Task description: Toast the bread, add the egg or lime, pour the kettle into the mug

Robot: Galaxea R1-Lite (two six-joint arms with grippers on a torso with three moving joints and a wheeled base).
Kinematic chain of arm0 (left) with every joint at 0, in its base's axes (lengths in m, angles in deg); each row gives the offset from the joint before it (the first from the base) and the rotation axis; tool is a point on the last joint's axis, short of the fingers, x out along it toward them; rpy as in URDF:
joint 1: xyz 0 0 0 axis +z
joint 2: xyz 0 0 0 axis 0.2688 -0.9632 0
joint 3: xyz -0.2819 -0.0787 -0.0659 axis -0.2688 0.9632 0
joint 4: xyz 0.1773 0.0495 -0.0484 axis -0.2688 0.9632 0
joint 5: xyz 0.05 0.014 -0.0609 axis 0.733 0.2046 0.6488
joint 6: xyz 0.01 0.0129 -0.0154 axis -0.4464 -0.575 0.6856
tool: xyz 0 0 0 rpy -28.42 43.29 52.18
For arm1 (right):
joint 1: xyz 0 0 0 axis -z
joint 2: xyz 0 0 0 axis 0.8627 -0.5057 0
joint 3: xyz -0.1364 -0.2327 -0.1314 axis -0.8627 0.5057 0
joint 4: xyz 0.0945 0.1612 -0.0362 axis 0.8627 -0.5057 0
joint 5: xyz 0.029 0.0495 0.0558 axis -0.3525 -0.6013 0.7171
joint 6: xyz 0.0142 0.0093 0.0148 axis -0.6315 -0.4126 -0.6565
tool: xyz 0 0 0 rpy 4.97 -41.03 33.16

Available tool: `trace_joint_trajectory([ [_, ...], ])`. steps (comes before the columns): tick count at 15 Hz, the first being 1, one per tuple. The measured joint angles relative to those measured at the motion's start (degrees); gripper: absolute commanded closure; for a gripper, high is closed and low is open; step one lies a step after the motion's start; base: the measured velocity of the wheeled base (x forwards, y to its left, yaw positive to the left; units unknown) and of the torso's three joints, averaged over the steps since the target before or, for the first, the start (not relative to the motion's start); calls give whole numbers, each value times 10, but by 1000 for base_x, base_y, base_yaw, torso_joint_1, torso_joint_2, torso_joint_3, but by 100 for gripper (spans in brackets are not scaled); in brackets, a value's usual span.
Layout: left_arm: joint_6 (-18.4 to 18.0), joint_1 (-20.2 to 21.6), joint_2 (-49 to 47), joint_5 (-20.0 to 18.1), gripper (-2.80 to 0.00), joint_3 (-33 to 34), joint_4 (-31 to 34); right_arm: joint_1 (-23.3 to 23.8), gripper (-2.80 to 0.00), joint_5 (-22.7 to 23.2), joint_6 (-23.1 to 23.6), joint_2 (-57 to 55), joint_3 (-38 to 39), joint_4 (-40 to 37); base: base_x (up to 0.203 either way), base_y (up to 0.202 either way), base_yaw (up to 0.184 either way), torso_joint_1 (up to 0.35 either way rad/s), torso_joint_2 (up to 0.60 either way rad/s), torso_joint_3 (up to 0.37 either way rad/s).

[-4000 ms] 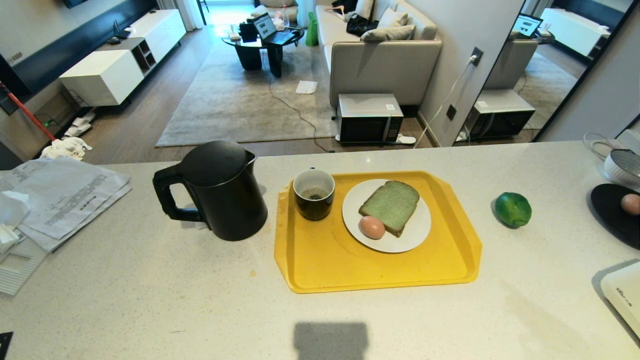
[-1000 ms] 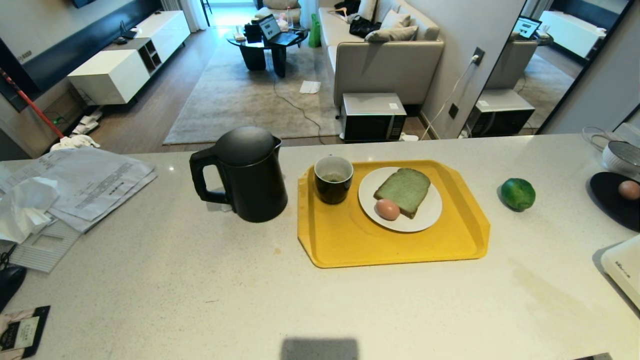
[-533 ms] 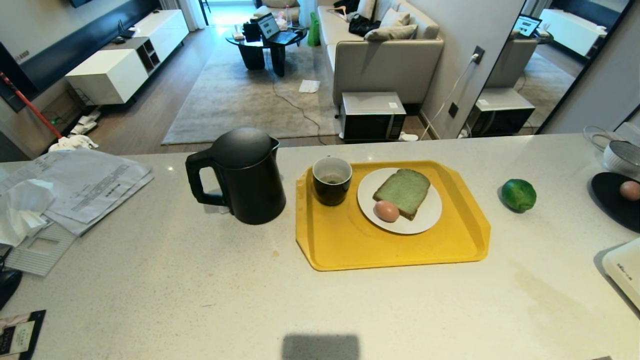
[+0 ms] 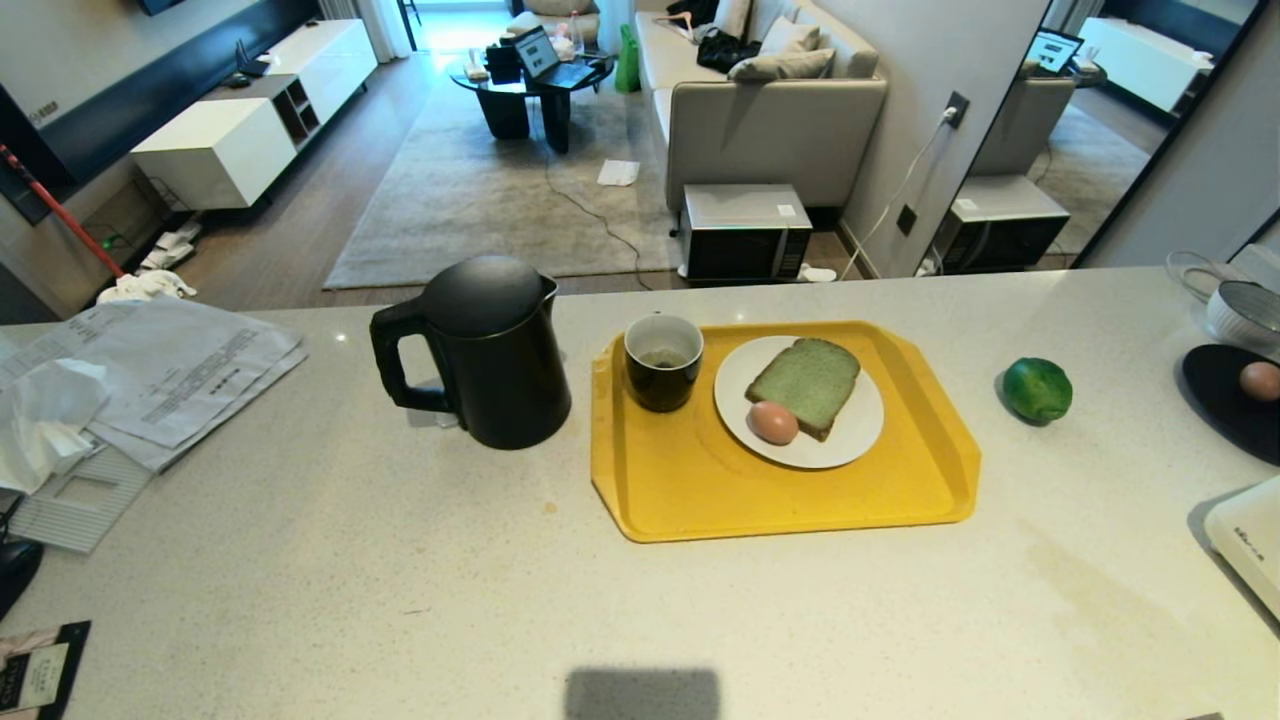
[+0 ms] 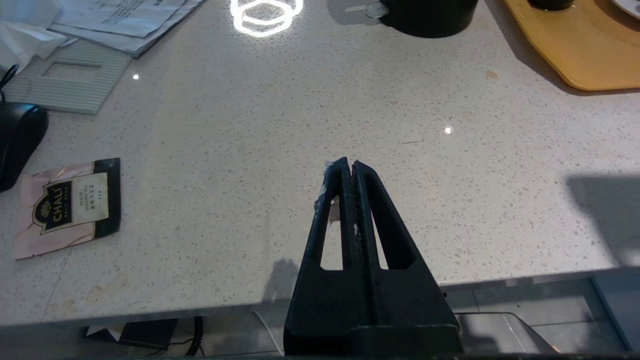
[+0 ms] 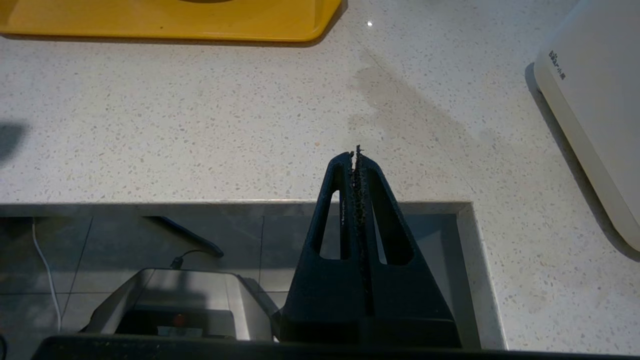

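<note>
Nothing moves against the frame half a second back; versus four seconds ago the whole head view has shifted, which is camera motion, not the objects.

Nearest, bottom centre of each wrist view: left gripper [image 5: 348, 163] with fingers pressed together, empty, over the counter edge. Right gripper [image 6: 354, 155] likewise closed on nothing, at the counter's near edge. Neither arm shows in the head view.

Containers: yellow tray [image 4: 700, 490] sits centre frame. On it, the mug [image 4: 664, 362] stands upright at the tray's upper-left corner, glossy black outside, white inside, a dark residue at its bottom. Just right of it, a white plate [image 4: 835, 445] carries the bread [image 4: 806, 384], a thick greenish slice with darker crust, lying flat, and the egg [image 4: 773, 422], pinkish-brown, touching the slice's lower-left edge. The kettle [image 4: 490, 350] stands left of the tray, near but apart from it, matte black, lid on, handle pointing left. The lime [image 4: 1037, 389], glossy dark green, lies on bare counter right of the tray. At the right edge a black dish [image 4: 1215, 410] holds a second egg [image 4: 1259, 380].

Surface: pale speckled counter [image 4: 300, 560]; papers [image 4: 170, 370] at left, tea sachet [image 5: 67, 205] lower left, white appliance [image 6: 590, 110] lower right.

Beyond: living room with sofa [image 4: 770, 120], rug, and microwave [image 4: 745, 232] on the floor.
</note>
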Motion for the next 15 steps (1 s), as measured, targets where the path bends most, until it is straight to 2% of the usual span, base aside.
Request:
trace_joint_trajectory([
  [15, 1, 0, 0, 0, 0, 0, 0, 0, 0, 0, 0, 0, -1, 0, 0, 0, 0, 0, 0, 0],
])
